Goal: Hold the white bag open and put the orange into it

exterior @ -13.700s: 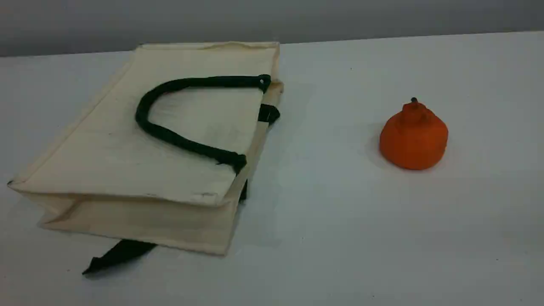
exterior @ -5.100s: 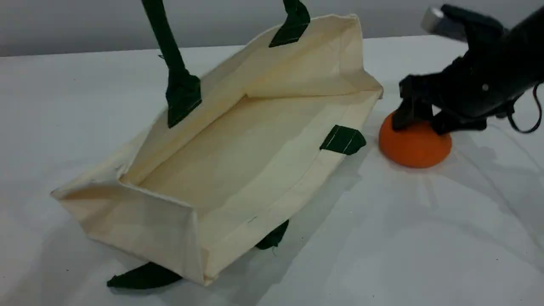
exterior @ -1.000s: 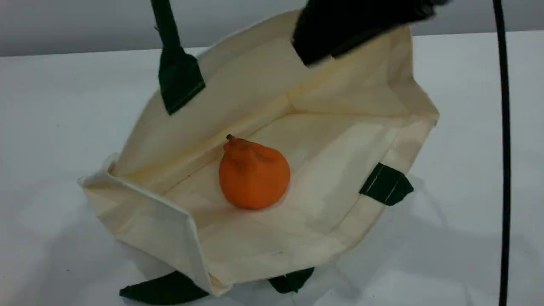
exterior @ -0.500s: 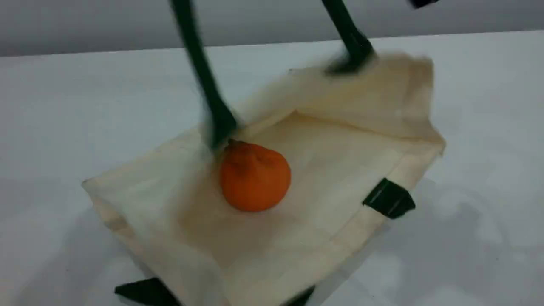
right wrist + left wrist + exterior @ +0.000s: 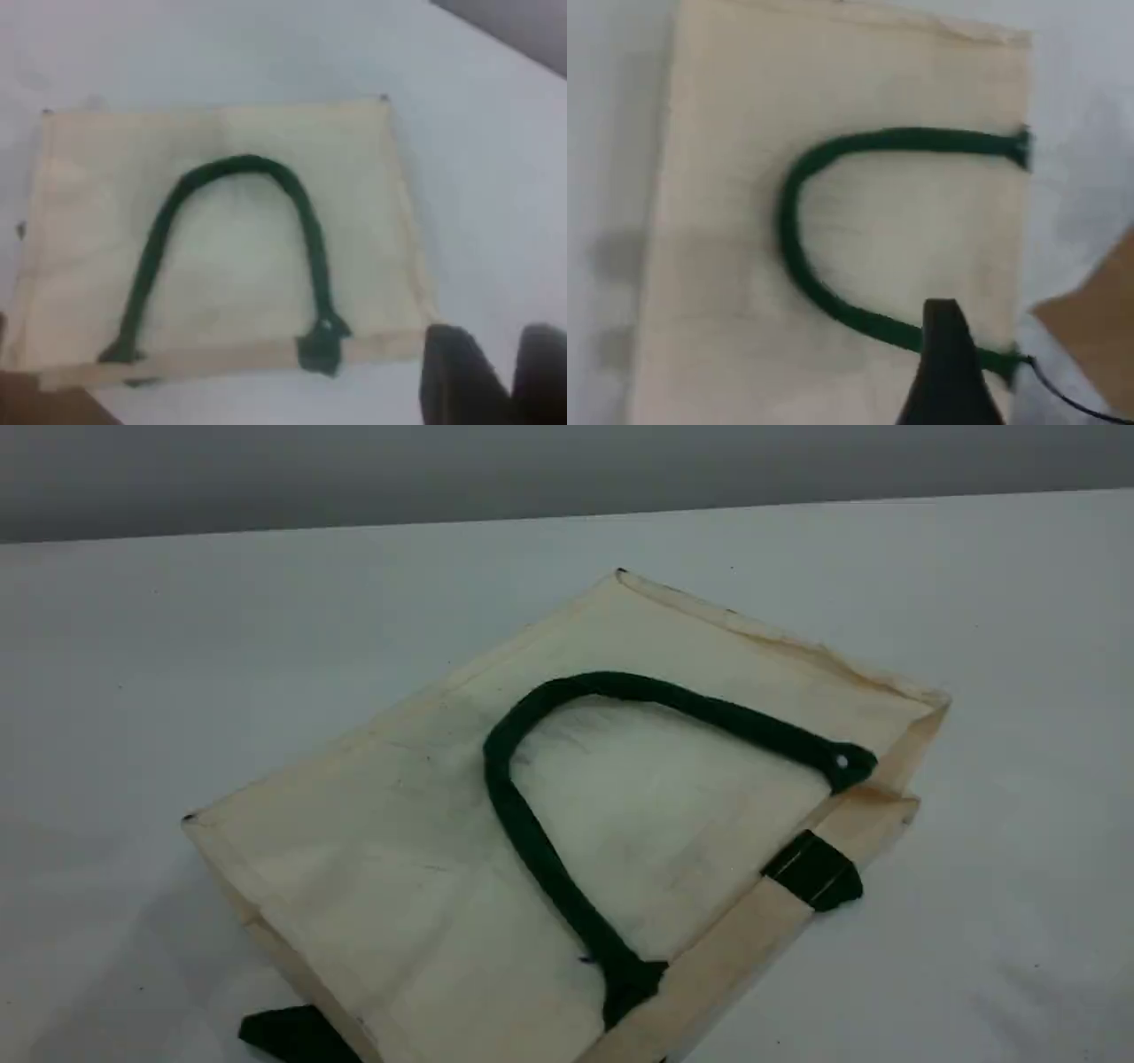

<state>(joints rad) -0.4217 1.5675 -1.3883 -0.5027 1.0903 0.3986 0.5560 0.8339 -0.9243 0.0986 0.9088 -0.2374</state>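
Note:
The white bag (image 5: 372,850) lies flat and closed on the table, its dark green rope handle (image 5: 532,841) resting in a loop on the top panel. The orange is hidden; no view shows it. No gripper appears in the scene view. In the left wrist view the bag (image 5: 726,221) fills the frame, and one dark fingertip (image 5: 946,354) of my left gripper hangs above the handle (image 5: 797,257), holding nothing. The right wrist view looks down on the bag (image 5: 239,266) from higher up. My right gripper (image 5: 507,345) hovers off its corner, fingers close together and empty.
White table (image 5: 974,602) surrounds the bag on all sides, with a grey wall behind. A green tab (image 5: 813,871) sticks out at the bag's right edge and another (image 5: 292,1035) at the bottom left. A brown patch (image 5: 1090,328) shows at the left wrist view's right edge.
The left gripper has let go of the handle. The bag's upper side has dropped flat over the orange, which was in plain sight a second ago. Both arms have left the scene view.

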